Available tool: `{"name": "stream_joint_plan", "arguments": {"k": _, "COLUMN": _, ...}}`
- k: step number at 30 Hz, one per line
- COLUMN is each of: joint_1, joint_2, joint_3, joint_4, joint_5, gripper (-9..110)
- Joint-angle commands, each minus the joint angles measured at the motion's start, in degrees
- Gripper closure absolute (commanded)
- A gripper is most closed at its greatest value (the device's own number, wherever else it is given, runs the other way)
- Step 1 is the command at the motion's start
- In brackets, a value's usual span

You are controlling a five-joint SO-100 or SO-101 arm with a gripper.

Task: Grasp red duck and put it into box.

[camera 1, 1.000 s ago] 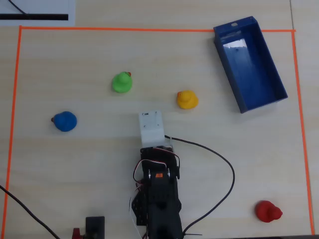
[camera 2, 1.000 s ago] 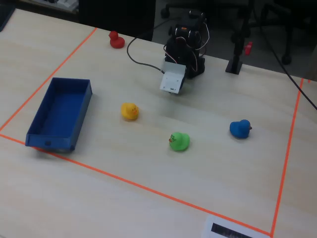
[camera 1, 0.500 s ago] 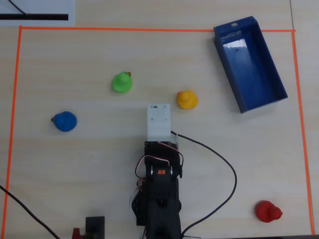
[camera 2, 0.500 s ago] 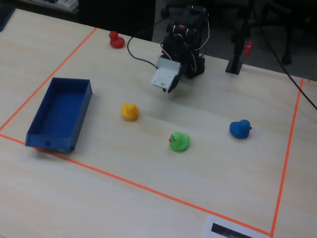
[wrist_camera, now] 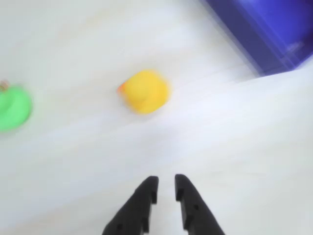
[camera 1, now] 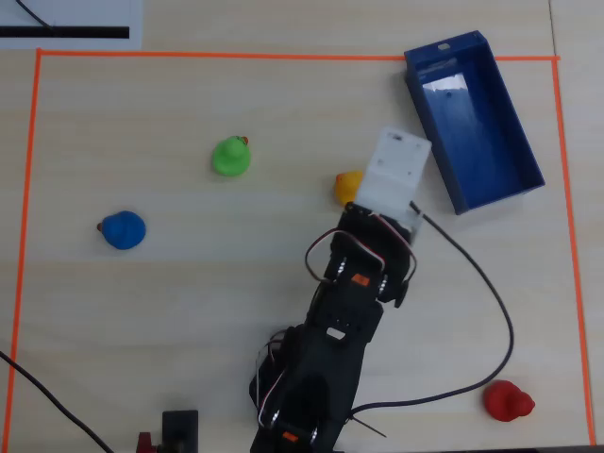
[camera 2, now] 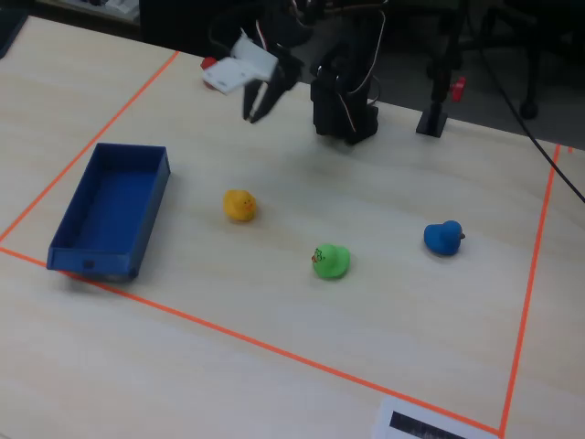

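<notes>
Though overhead-visible, red duck [camera 1: 507, 400] wrist-unseen.

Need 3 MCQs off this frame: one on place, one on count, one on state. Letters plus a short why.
1. In the overhead view, where does the red duck sit?
A. inside the box
B. bottom right corner of the taped area
C. next to the green duck

2. How many ducks lie on the table?
A. two
B. three
C. four

3. What is the state of the tool?
A. empty, fingers nearly together
B. clamped on the yellow duck
C. wide open over the box

Key:
1 B: it lies alone near the lower right tape corner, far from the box.
2 C: red, yellow duck, green duck and blue duck all show overhead.
3 A: the wrist view shows only a narrow gap between the fingers, nothing in it, above bare table.
</notes>
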Motion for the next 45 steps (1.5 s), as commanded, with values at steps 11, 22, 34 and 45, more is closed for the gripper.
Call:
{"name": "stream_joint_plan", "arguments": {"k": 11, "joint_1": 41.9, "joint_2": -20.0, "joint_3": -23.4, "joint_4": -10.5, "joint_5": -15.1, "gripper": 89}}
{"name": "stream_joint_plan", "arguments": {"k": 22, "joint_1": 63.3, "joint_2": -26.3, "joint_3": -24.6, "joint_4": -10.8, "joint_5": -1.0, "gripper": 77}}
{"name": "stream_joint_plan", "arguments": {"k": 34, "joint_1": 77.3, "joint_2": -32.6, "joint_3": -16.2, "joint_4": -23.2, "joint_5": -4.6, "gripper": 66}}
{"name": "stream_joint_plan", "arguments": {"k": 45, "joint_1": 80.2, "joint_2": -37.9, "joint_3": -9.8, "joint_4": -27.0, "joint_5": -10.8, "gripper": 65}}
